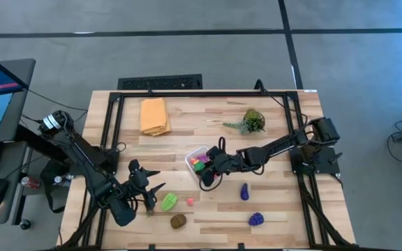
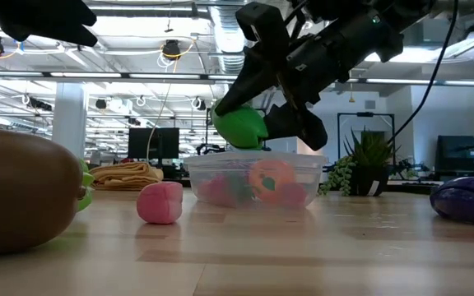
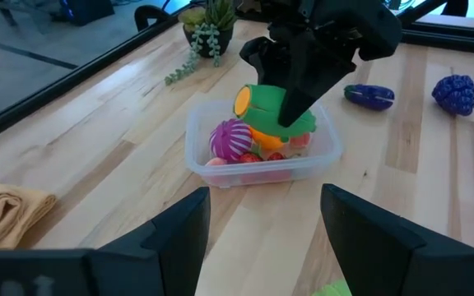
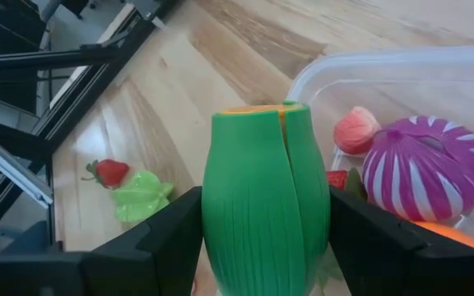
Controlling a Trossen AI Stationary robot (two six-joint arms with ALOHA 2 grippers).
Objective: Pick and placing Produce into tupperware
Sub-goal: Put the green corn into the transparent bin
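On a wooden counter [image 1: 271, 202], we hold a green squash-like produce piece [image 4: 266, 201] in our right pincer [image 1: 208, 172], above the near rim of the tupperware [image 3: 257, 168] for release, long axis tilted, orange cut end up; our left pincer [image 3: 262, 238] waits partly open nearby.

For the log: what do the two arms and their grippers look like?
Both arms are dark, near-black, jointed links. The left arm has a white-ringed joint near its base; the right arm has a boxy base. The left gripper and right gripper each have two flat black fingers.
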